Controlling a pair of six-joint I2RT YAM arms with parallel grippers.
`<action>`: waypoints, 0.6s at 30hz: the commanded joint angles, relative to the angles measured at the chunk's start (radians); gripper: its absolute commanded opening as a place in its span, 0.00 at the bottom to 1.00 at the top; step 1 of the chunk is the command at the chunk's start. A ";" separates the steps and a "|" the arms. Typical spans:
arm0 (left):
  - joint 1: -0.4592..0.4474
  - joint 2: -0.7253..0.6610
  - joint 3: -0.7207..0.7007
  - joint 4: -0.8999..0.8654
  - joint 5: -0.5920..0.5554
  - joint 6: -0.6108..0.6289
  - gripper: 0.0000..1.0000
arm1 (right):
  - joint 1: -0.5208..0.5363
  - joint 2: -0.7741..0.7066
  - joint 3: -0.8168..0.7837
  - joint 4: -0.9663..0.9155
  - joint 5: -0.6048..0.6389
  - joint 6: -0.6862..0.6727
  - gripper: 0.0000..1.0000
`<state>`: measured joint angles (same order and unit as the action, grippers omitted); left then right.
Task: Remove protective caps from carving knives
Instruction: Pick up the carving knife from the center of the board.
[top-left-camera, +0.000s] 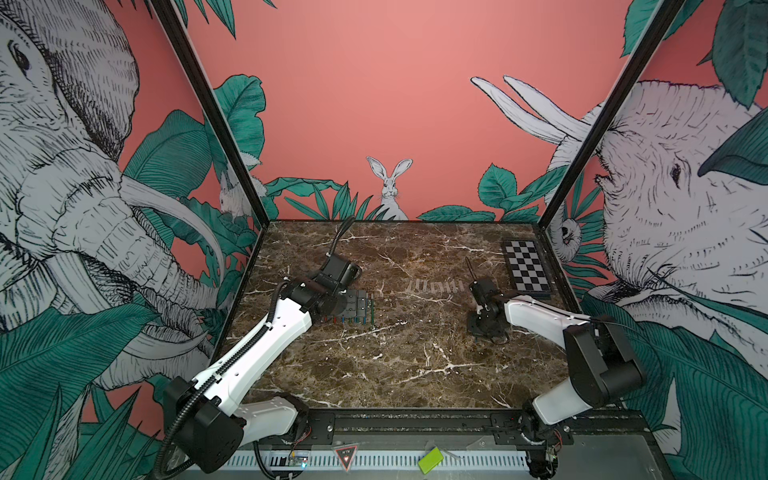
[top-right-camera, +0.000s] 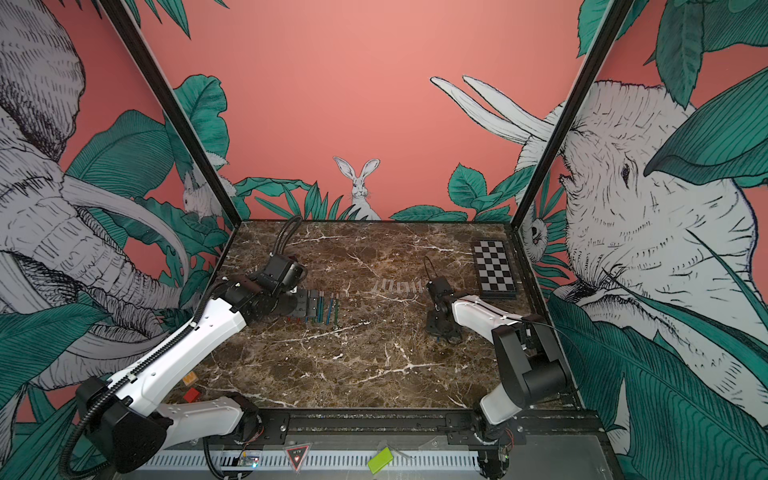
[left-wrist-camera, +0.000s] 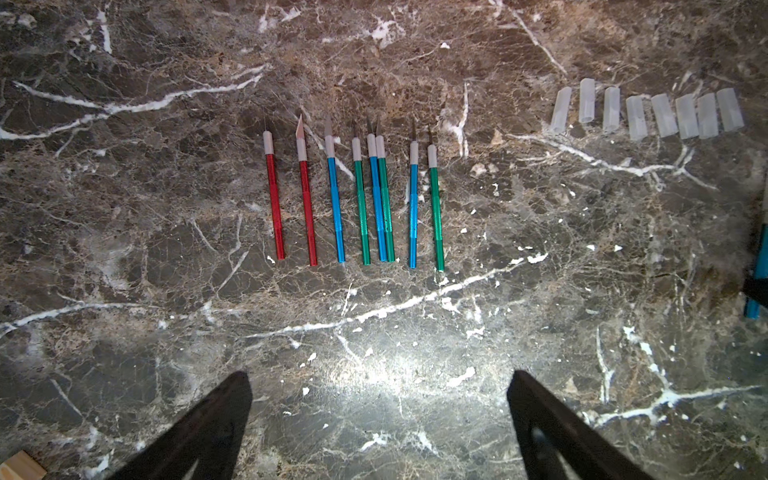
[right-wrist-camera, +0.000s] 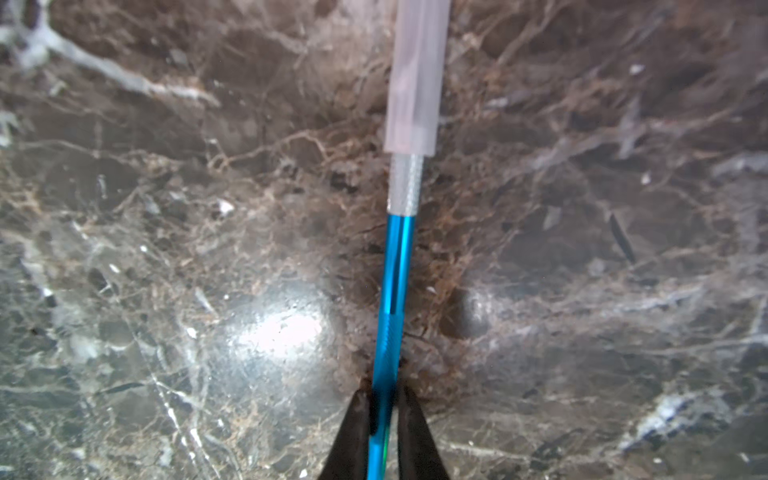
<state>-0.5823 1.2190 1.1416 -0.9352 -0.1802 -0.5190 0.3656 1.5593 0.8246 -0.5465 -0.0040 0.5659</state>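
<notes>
On the marble table (top-left-camera: 395, 374), eight bared carving knives (left-wrist-camera: 360, 208) are laid out below the wide-open left gripper (left-wrist-camera: 378, 374), with eight loose protective caps (left-wrist-camera: 660, 114) beside them. A ninth, the blue knife (right-wrist-camera: 392, 291), is pinched near its tail by the closed right gripper (right-wrist-camera: 384, 390). With so short a hold, it could be swivelled or dropped when its cap (right-wrist-camera: 415, 83) is pulled. That cap is shown most clearly in the right wrist view.

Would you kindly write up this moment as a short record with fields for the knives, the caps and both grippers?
bare knives: eight in a row; two red, three blue, three green
loose caps: eight in a row on the marble, apart from the knives
right gripper: shut on the blue knife
last cap: still on the held knife's tip
left gripper: open, empty, above the knife row
</notes>
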 joint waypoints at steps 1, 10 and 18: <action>-0.007 -0.006 -0.010 -0.011 0.005 -0.017 0.98 | -0.019 0.033 0.011 0.009 0.007 -0.023 0.12; -0.011 -0.005 -0.011 -0.006 0.006 -0.021 0.98 | -0.036 0.033 0.014 0.008 -0.012 -0.043 0.03; -0.017 0.003 -0.024 0.023 0.050 -0.058 0.97 | -0.036 -0.020 -0.020 0.011 -0.091 -0.054 0.00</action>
<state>-0.5915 1.2228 1.1343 -0.9237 -0.1551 -0.5411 0.3321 1.5639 0.8314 -0.5259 -0.0502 0.5259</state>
